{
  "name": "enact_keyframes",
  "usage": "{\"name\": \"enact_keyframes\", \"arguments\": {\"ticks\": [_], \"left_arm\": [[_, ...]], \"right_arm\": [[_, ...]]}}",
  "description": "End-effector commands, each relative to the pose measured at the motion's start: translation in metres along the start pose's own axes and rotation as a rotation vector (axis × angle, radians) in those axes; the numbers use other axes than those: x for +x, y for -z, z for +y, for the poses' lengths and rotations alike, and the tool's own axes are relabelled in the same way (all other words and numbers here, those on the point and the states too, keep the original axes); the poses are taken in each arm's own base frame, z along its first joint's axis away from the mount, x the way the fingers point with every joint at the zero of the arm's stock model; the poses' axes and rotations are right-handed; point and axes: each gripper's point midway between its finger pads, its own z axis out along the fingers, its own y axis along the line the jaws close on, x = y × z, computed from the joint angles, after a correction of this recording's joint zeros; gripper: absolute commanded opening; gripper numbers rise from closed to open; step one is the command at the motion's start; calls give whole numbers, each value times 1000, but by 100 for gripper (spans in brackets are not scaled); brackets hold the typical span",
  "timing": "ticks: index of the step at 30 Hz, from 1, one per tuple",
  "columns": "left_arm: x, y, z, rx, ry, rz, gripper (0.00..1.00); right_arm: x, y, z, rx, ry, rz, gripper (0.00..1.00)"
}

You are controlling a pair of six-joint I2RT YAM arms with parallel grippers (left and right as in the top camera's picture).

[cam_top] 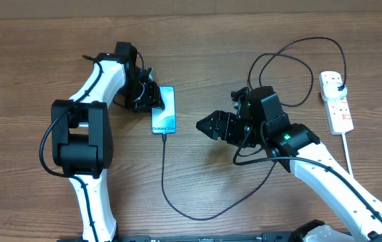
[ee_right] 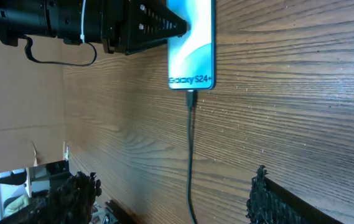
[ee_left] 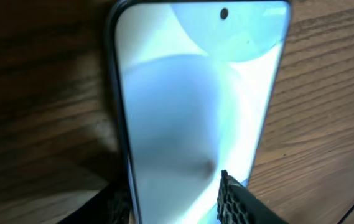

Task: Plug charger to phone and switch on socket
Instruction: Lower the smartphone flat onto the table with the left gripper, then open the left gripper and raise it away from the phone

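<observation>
The phone point(cam_top: 166, 111) lies flat on the table, its light blue screen reading "Galaxy S24+" point(ee_right: 192, 50). My left gripper point(cam_top: 152, 99) is at its upper left side, partly open. The charger's thin black cable point(cam_top: 163, 175) has its tip in the phone's lower end point(ee_right: 191, 98). It loops round to a black plug in the white socket point(cam_top: 338, 107). My right gripper point(cam_top: 203, 126) is open and empty, right of the phone. In the right wrist view the cable point(ee_right: 190, 155) runs between its fingers point(ee_right: 167, 190).
The cable point(cam_top: 291, 60) makes wide loops behind my right arm and near the front edge point(cam_top: 197, 216). The socket's white cord point(cam_top: 349, 151) trails toward the front right. The wooden table point(cam_top: 43, 67) is bare at the left.
</observation>
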Motion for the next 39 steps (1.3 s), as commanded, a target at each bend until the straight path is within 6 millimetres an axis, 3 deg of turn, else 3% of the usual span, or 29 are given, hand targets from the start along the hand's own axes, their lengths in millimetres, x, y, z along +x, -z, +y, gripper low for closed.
{"name": "enact_keyframes", "arguments": {"ticks": [1,10,14,20,24,29,39], "left_arm": [[5,-12,23,-104,18,24,49],[5,-12,23,-104,17,24,45],[2,-10,26,-104,46,14,53],[-9,13,24,-97,67,-28,53],[-21,47,9,-87,40,-102,53],[-27,107,-20,-67,-17,-245,53],[3,225,-71,-28,-128,-516,54]], "right_arm": [[-3,1,1,2,13,-13,80],[-3,1,1,2,13,-13,80],[-3,1,0,4,11,-11,80],[1,1,-3,17,14,3,80],[1,1,-3,19,21,5,80],[2,1,-4,20,20,6,80],[2,1,-4,22,19,8,80]]}}
